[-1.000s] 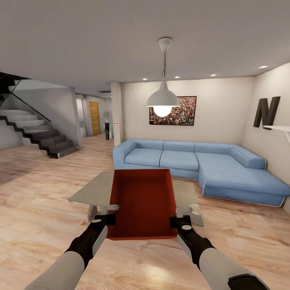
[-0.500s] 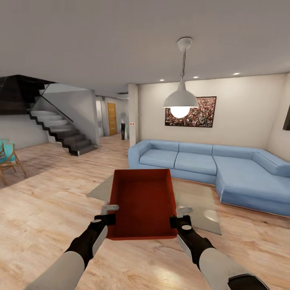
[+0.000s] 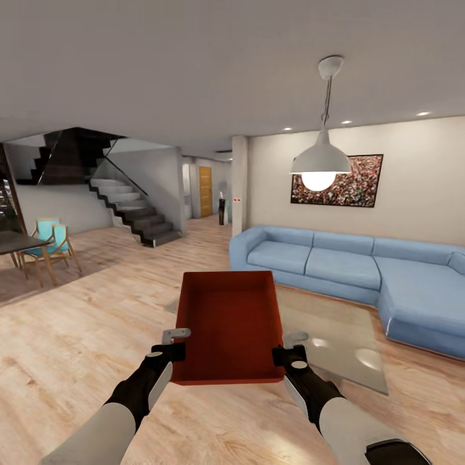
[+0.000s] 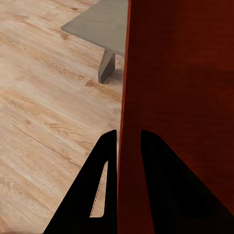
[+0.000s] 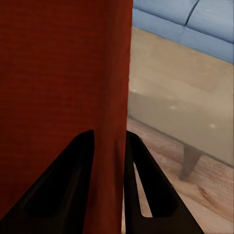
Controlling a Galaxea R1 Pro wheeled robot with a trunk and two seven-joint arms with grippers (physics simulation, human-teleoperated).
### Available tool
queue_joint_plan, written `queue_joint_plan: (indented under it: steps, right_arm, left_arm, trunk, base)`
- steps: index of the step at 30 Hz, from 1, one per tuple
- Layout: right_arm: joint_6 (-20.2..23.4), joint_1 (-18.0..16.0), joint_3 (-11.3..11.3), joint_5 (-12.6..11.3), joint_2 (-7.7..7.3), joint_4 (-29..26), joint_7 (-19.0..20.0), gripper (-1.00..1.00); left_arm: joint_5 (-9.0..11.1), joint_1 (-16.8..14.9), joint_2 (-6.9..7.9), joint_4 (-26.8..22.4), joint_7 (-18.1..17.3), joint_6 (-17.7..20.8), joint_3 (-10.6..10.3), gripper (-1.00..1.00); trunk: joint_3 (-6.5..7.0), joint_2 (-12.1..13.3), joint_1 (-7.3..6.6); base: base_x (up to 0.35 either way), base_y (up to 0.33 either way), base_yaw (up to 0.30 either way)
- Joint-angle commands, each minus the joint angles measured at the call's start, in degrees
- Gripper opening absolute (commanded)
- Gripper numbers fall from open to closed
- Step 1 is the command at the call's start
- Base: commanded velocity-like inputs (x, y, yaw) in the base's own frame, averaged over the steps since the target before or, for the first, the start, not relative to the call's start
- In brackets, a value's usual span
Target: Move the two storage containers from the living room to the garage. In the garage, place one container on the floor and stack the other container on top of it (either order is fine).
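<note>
Storage container (image 3: 229,326), red-orange and open-topped, is carried in the living room between my two claws, held level in front of my chest above the light wood plank floor (image 3: 84,336). My left claw (image 3: 173,343) pinches its left wall near the corner closest to me; the left wrist view has one dark finger (image 4: 97,190) outside that wall and the other inside the bin, pressed on the thin red edge. My right claw (image 3: 285,347) pinches the right wall the same way, and the right wrist view shows its fingers (image 5: 146,190) straddling the wall. Low grey table (image 3: 336,336) stands just beyond and under the bin, toward 1 o'clock. Blue sofa (image 3: 349,271) runs along the far wall at 2 o'clock, under a framed picture (image 3: 337,180), with a white pendant lamp (image 3: 321,161) hanging lit in front of it. At 11 o'clock a dark staircase (image 3: 132,210) climbs to the left, and an orange door (image 3: 205,191) closes the hallway behind it. Wooden chair with a teal seat (image 3: 50,242) sits at 10 o'clock beside a dark table (image 3: 16,242).
</note>
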Motion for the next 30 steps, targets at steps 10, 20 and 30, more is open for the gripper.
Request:
queue_joint_plan:
  steps: [10,20,30]
  right_arm:
    - [-0.1,0.0,-0.6,0.0,-0.3,0.2,-0.4,-1.0]
    - [-0.1,0.0,-0.6,0.0,-0.32,0.2,-0.3,-1.0]
    - [-0.1,0.0,-0.6,0.0,-0.28,0.2,-0.3,-1.0]
  left_arm:
    - [-1.0,-0.1,0.11,-0.3,0.9,0.1,1.2,-1.0]
    - [-1.0,-0.1,0.11,-0.3,0.9,0.1,1.2,-1.0]
    - [-1.0,-0.1,0.11,-0.4,0.9,0.1,1.2,-1.0]
  trunk:
    - [0.11,-0.1,0.02]
    - [0.31,-0.1,0.02]
    - [0.52,-0.1,0.02]
  base:
    - [0.0,0.0,0.269]
    - [0.0,0.0,0.269]
    - [0.0,0.0,0.269]
